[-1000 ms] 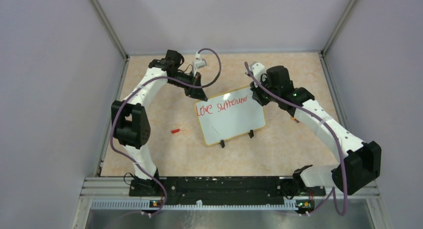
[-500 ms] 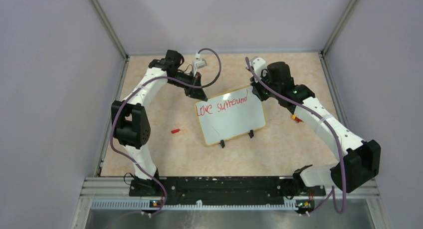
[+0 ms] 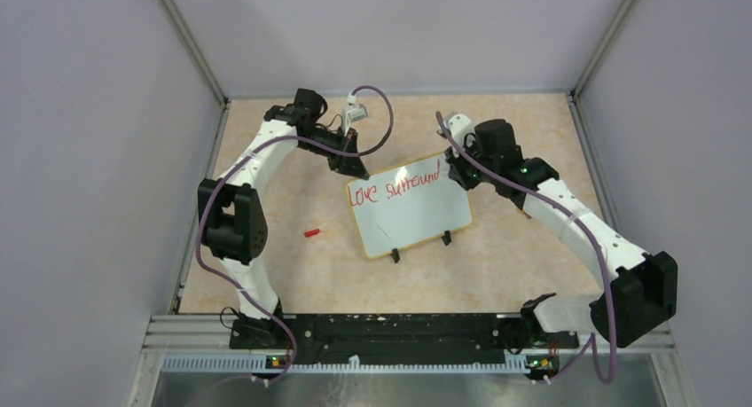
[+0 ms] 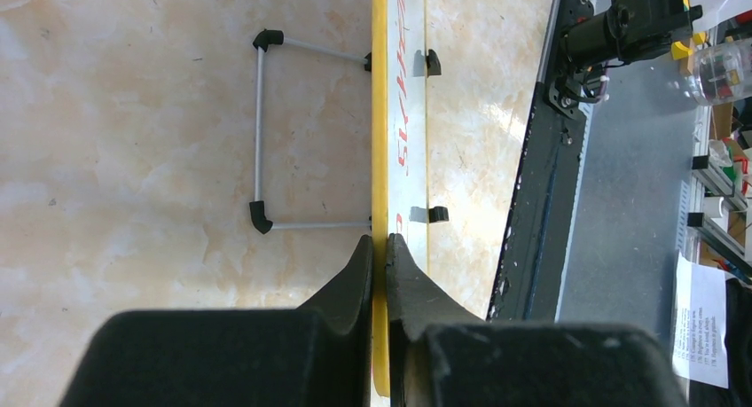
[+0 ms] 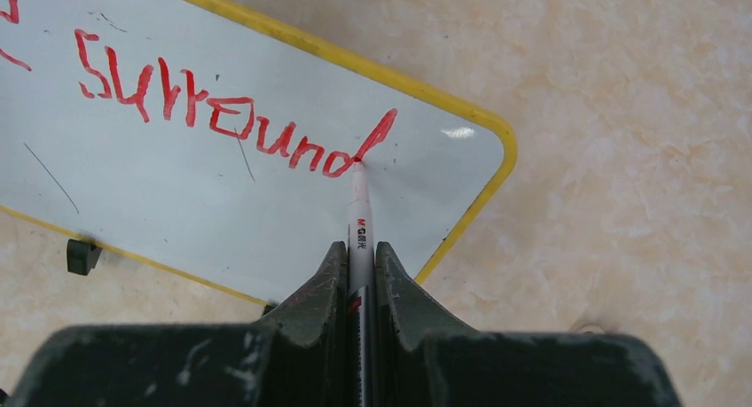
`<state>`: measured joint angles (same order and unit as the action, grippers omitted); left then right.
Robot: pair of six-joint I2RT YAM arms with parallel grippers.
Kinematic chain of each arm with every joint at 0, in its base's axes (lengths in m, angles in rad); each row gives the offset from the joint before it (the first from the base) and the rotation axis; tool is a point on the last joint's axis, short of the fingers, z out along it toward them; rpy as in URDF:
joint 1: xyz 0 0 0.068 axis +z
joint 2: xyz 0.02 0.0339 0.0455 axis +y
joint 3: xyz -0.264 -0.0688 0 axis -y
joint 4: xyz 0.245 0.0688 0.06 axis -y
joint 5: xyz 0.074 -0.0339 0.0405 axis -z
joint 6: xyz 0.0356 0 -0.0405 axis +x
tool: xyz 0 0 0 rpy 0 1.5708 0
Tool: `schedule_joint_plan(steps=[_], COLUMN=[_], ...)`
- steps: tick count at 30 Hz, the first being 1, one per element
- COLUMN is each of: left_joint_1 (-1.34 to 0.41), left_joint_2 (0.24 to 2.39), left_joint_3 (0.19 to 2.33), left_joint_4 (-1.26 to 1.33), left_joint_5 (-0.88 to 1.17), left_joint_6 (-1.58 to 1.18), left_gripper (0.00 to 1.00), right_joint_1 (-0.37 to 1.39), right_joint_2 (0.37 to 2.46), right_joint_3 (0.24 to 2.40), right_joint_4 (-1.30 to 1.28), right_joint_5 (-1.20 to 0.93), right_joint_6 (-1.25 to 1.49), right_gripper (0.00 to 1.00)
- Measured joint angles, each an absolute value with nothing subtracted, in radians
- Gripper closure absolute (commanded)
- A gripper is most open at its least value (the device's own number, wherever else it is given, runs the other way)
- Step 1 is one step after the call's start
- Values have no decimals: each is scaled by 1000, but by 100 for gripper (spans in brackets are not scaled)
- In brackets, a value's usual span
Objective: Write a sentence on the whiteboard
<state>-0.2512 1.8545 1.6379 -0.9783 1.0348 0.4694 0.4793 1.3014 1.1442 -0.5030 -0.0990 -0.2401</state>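
Note:
The whiteboard (image 3: pixel 417 216) stands tilted mid-table on two black clip feet, yellow rim around it. The sentence (image 3: pixel 395 188) is one red line reading "Love surround" with a fresh upstroke at its end; it also shows in the right wrist view (image 5: pixel 204 114). My left gripper (image 3: pixel 353 169) is shut on the board's upper left corner; in the left wrist view (image 4: pixel 379 247) its jaws pinch the yellow rim (image 4: pixel 379 114). My right gripper (image 3: pixel 458 169) is shut on a white marker (image 5: pixel 360 221), whose red tip touches the board at the last stroke's foot.
A small red marker cap (image 3: pixel 311 232) lies on the beige table left of the board. A wire stand (image 4: pixel 262 141) props the board from behind. The black base rail (image 3: pixel 390 332) runs along the near edge. Grey walls enclose the table.
My right gripper rose slightly, then came back down to the board's top right corner, adding the upstroke of the "d" in "surround". The left gripper and board have not moved.

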Motion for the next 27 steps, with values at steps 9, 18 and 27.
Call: schedule_joint_plan(steps=[9,18,27], left_joint_1=[-251,-252,-253], left_joint_2=[1855,1855,1854], left_joint_3=[1638,1638,1637], left_joint_4=[-979,-981,-981], left_joint_5=[1036,1039,1039], left_joint_6=[469,466,466], left_gripper=[100,97,98], right_joint_1=[479,479,468], right_joint_2=[1286,1275,1235], right_joint_3=[1120,1135,1147], right_joint_4=[-526,-598,-614], right_joint_5=[-107,-115,-153], right_joint_6=[-239,-241,-225], right_gripper=[100,100,100])
